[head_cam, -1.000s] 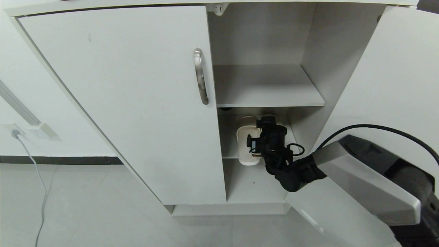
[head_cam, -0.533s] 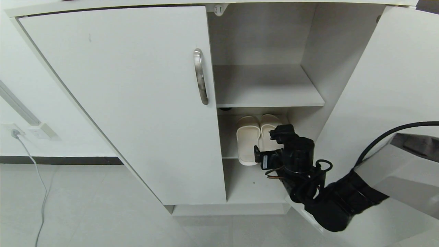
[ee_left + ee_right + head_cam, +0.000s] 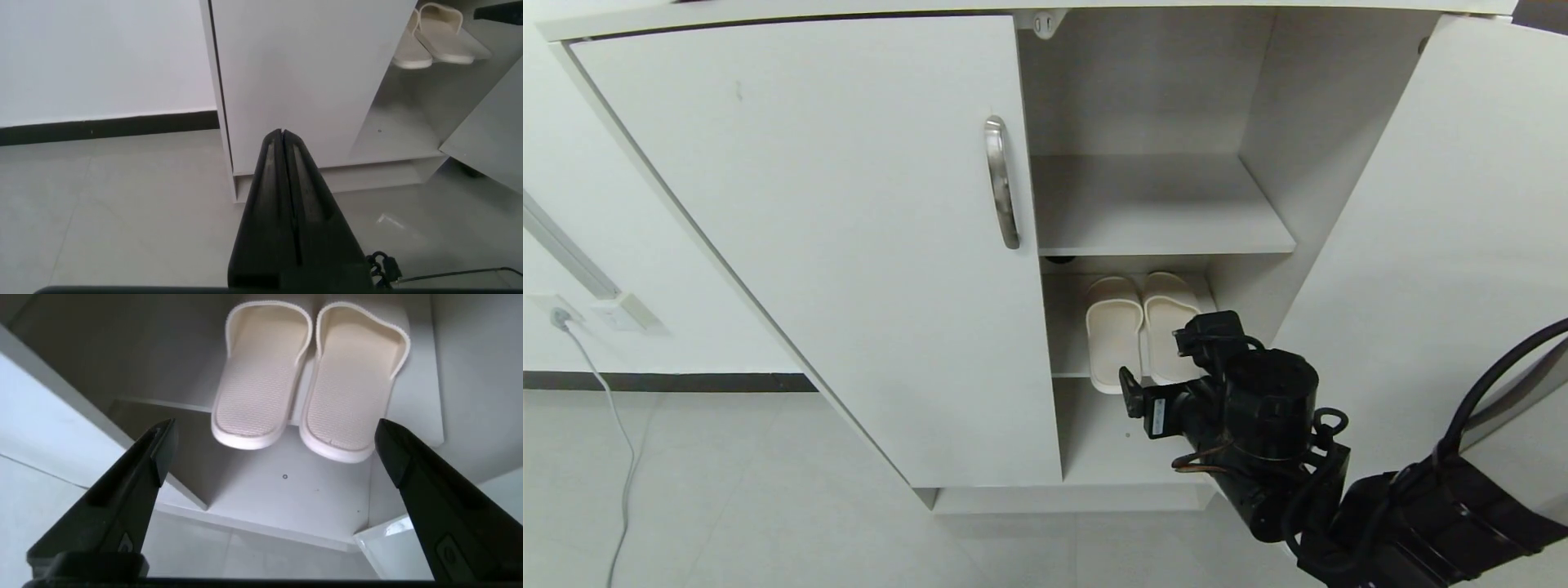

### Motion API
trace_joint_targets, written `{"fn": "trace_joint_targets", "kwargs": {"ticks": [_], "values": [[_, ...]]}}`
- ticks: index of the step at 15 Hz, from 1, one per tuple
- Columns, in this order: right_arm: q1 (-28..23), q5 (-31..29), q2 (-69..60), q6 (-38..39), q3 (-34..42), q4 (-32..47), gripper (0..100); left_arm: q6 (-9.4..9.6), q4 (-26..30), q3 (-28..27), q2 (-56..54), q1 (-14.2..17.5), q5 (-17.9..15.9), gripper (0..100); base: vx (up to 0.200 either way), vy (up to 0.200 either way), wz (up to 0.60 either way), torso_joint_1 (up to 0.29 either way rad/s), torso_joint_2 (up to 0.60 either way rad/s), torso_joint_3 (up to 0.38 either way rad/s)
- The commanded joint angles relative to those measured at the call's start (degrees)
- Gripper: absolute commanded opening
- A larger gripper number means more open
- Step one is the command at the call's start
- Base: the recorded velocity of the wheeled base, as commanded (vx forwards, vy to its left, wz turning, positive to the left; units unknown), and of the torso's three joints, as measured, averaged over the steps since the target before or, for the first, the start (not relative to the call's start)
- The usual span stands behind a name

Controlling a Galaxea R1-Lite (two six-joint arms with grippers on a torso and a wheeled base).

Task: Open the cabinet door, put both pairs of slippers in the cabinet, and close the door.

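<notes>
A pair of cream slippers (image 3: 1112,331) lay side by side on the middle shelf of the cabinet (image 3: 1307,122), heels overhanging the edge. The right gripper (image 3: 275,437) hung just before them, fingers spread wide and empty. The left gripper (image 3: 280,140), above the floor (image 3: 122,212), had its fingers pressed together.

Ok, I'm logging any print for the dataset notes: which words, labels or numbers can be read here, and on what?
No text here can be read.
A white sticker on the side of the right gripper: too small to read.
The slippers, cabinet door and wall socket: no print visible.
</notes>
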Motion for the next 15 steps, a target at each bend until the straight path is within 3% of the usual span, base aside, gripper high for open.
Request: {"fn": "trace_joint_targets", "kwargs": {"ticks": [1,7,15], "values": [[0.4,0.0,-0.2,0.0,0.2,0.0,100,-0.01,0.0,0.0,0.1,0.0,0.0,0,0.0,0.0,0.0,0.0,0.0,0.0],[0.9,-0.1,0.9,-0.1,0.9,-0.4,100,-0.01,0.0,0.0,0.1,0.0,-0.1,0,-0.167,0.0,0.0,0.003,0.0,0.001],[1.4,-0.2,0.7,-0.4,2.5,-2.6,100,-0.01,0.0,-0.1,0.1,0.0,0.0,0,0.0,0.0,0.0,0.0,0.0,0.0]]}}
